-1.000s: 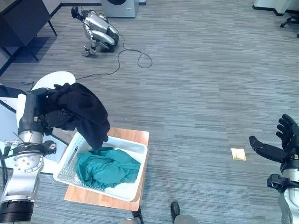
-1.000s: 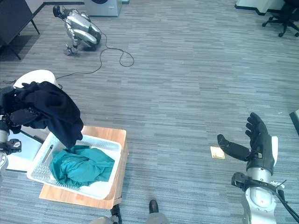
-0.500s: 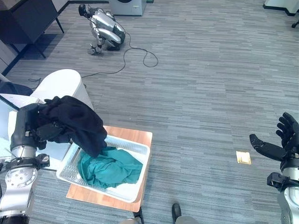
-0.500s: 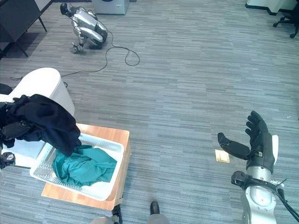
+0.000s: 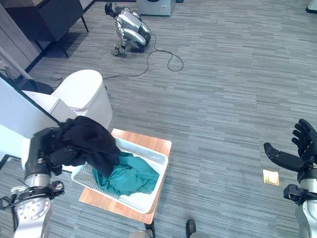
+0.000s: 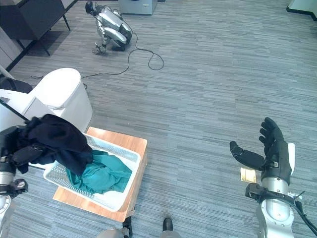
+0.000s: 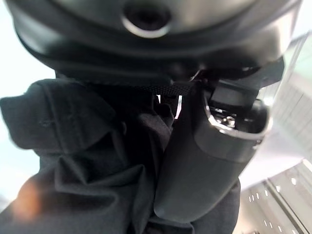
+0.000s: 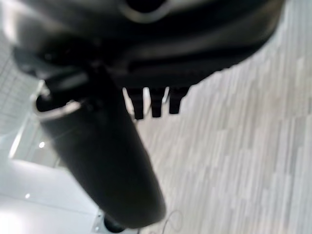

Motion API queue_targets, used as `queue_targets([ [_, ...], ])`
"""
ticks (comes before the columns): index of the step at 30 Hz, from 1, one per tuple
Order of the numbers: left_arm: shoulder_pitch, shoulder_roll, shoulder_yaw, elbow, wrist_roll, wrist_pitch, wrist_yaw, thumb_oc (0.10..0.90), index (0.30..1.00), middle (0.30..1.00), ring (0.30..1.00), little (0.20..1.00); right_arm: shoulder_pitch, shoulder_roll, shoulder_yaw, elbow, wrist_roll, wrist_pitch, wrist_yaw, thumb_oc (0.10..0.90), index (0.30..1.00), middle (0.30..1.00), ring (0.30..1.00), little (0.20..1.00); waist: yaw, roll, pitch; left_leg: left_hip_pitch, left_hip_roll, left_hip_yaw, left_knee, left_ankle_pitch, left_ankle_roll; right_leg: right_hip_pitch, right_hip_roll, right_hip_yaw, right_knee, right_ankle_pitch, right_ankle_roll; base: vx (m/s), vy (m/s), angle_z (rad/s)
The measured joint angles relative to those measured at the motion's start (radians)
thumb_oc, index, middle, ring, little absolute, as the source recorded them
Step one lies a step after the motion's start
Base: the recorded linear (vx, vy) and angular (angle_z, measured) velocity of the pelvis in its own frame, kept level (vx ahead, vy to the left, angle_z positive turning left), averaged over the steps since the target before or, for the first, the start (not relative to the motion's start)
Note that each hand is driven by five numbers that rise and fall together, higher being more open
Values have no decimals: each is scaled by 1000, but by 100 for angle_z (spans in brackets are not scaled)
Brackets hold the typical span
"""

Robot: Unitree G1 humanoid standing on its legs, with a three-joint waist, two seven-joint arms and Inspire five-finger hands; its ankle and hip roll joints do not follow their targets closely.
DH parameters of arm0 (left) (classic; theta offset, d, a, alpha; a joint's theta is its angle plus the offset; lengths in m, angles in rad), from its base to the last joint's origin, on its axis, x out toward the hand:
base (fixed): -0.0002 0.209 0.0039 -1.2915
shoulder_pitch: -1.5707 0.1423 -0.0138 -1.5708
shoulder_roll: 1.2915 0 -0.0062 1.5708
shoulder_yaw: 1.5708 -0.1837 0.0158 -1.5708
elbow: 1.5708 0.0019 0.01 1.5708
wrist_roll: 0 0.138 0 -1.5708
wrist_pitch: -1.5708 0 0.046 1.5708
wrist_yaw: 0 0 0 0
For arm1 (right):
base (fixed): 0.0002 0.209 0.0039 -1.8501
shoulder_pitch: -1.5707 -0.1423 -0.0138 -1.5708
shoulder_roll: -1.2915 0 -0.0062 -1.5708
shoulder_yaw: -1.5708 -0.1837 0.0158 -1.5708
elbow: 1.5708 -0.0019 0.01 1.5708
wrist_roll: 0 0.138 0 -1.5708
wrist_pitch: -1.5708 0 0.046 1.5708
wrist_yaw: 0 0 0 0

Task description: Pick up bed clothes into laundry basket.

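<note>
The left robot hand [image 5: 49,151] has its thumb and fingers clamped into a bunched black garment [image 5: 89,144], held up over the near-left corner of the white laundry basket [image 5: 148,198], with its lower folds drooping onto the teal cloth [image 5: 131,176] already inside. The basket sits on a small wooden table [image 5: 158,146] on the grey floor. Off to the right, well apart, the right robot hand [image 6: 272,153] is spread wide, holding nothing, above a little yellow tag [image 6: 247,174].
</note>
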Motion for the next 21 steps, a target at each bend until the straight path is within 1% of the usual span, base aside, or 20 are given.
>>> queue_targets([
  [2,2,4,-56,9,5,4,-37,400,300,300,300,300,-7,0,6,0,-4,0,4,800,900,900,900,900,-3,0,0,0,-1,0,0,0,0,0,-1,0,0,-1,1,0,0,0],
  [7,3,-11,-156,47,22,26,-110,400,300,300,300,300,-7,-1,7,1,-6,0,11,800,900,900,900,900,-11,-1,0,-1,0,2,0,0,0,-2,0,1,0,-3,1,0,0,0],
  [9,1,-17,-208,119,46,33,-132,400,300,300,300,300,-9,-2,10,2,-6,0,22,800,900,900,900,900,-22,-1,1,-1,0,3,0,0,0,-3,1,1,0,-4,1,0,0,0],
  [11,-8,-37,-243,207,64,55,-160,400,300,300,300,300,-10,-2,18,2,-6,0,27,800,900,900,900,900,-35,-1,1,-1,1,5,0,-1,0,-4,0,4,0,-4,1,2,4,-3],
  [12,-12,-45,-268,251,79,87,-172,400,300,300,300,300,-9,-2,20,2,-6,1,28,800,900,900,900,900,-38,-2,1,-3,1,7,0,-1,0,-7,1,8,0,-4,1,-1,14,-6],
  [13,-7,-47,-283,269,92,100,-178,400,300,300,300,300,-7,-2,20,2,-6,1,28,800,900,900,900,900,-41,-4,2,-4,2,8,0,-1,0,-9,1,8,0,-4,1,-1,19,-4],
  [14,6,-61,-290,288,107,109,-181,400,300,300,300,300,-7,-2,21,2,-6,2,28,800,900,900,900,900,-46,-6,3,-4,2,8,0,-1,0,-9,1,8,0,-4,1,0,0,0],
  [15,1,-102,-280,337,107,108,-178,400,300,300,300,300,-7,-2,21,2,-6,2,28,800,900,900,900,900,-48,-5,3,-3,1,10,0,-1,0,-8,0,10,0,-4,1,0,0,0],
  [17,-7,-139,-283,392,108,112,-172,400,300,300,300,300,-9,-2,26,2,-6,2,28,800,900,900,900,900,-54,-6,4,-4,2,10,0,-1,0,-9,0,10,0,-4,1,0,0,0],
  [21,-19,-144,-286,419,112,113,-170,400,300,300,300,300,-15,-2,29,2,-6,2,27,800,900,900,900,900,-55,-6,3,-3,3,17,-1,-2,0,-12,1,20,0,-3,1,-3,13,-5],
])
